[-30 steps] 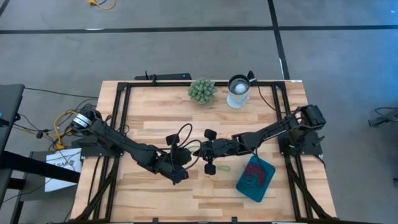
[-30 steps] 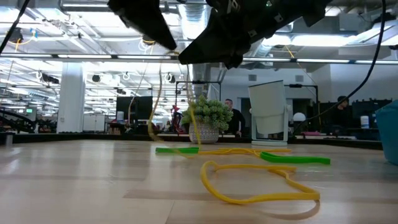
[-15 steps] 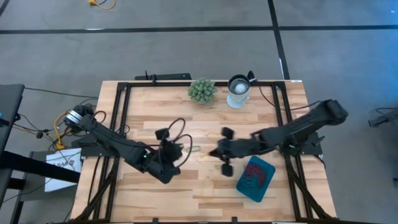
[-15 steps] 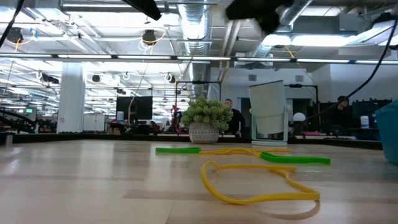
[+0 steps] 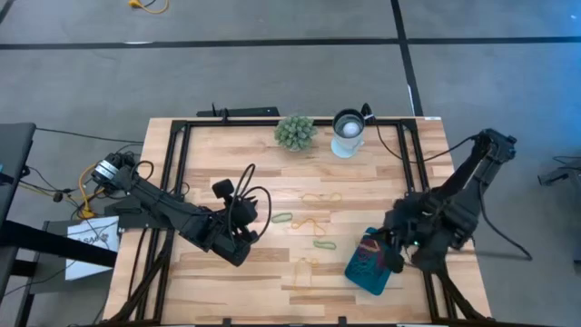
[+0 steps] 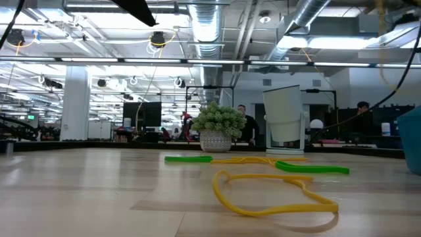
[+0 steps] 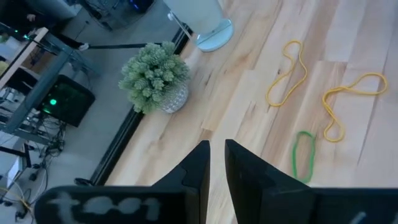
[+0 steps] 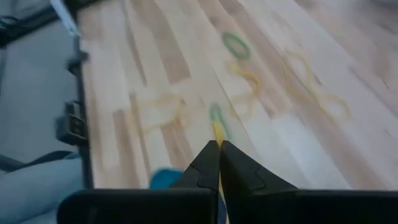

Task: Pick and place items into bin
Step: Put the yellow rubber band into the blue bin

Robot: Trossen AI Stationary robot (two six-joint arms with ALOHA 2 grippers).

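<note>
1. Right gripper (image 5: pixel 397 257) hangs over the bin (image 5: pixel 356 270), at its edge nearer the right arm's base. In the right wrist view its fingers (image 8: pixel 208 163) are pressed together on a thin yellow band (image 8: pixel 218 134) that pokes out between the tips.
2. Bin sits on the right half of the table (image 5: pixel 218 291), toward the near edge. Red and blue bands already lie inside it.
3. Loose bands left on the wood: a yellow loop (image 5: pixel 320 197) mid-table, another yellow (image 5: pixel 311 225) below it, a green loop (image 5: pixel 281 218) to its left, green (image 5: pixel 324 242) near the bin, and yellow (image 5: pixel 304 262) toward the near edge.
4. Left gripper (image 5: pixel 238 214) waits left of centre, apart from the bands; fingers (image 7: pixel 198 168) nearly together, a narrow gap between, nothing held.
5. Step in hand, as I judge it: drop-off of the yellow band.
6. Next move calls for parting the fingers squarely over the bin; the floppy band may cling to a finger or drape over the rim.
7. Plant (image 5: pixel 295 133) and cup (image 5: pixel 348 132) stand at the far edge, clear of the work.
</note>
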